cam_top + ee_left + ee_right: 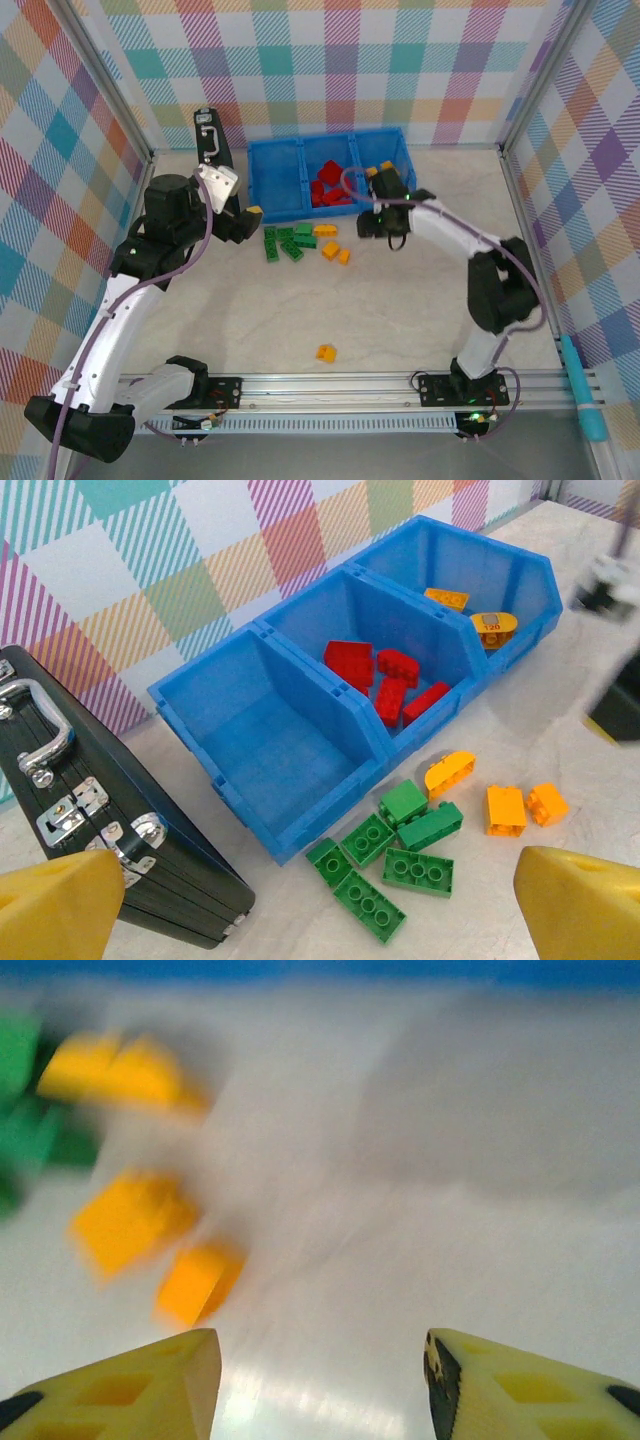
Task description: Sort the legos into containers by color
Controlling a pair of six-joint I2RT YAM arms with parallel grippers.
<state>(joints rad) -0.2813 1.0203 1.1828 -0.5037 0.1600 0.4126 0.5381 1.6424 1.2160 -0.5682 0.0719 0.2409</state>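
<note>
With the right hand (320,1365) empty and spread apart low over the counter (400,1160), I'd centre it squarely over one of the orange legos (130,1222) lying loose in front of the blue tray (275,175), then pinch.

Tray (300,815): bright blue, plain.
Red legos (385,680): solid glossy red.
Green legos (395,860): one mid green shade.
Yellow-orange legos (505,810): yellow through deep orange; one bears a grey patch with dark print.
Case (150,880): black, with silver handle and latches.
Bench (400,310): pale beige, faintly mottled.
Walls (340,60): pastel plaid in teal, pink, orange, purple, yellow and white, with diagonal hatching.
Left claw (320,920): fingers (575,905) yellow.
Right claw (320,1380): fingers (150,1390) pale yellow, black-tipped.
Left arm (110,330) and right arm (450,225): white links, black joints.
Cable (190,255) along the left arm: purple-grey.
</note>
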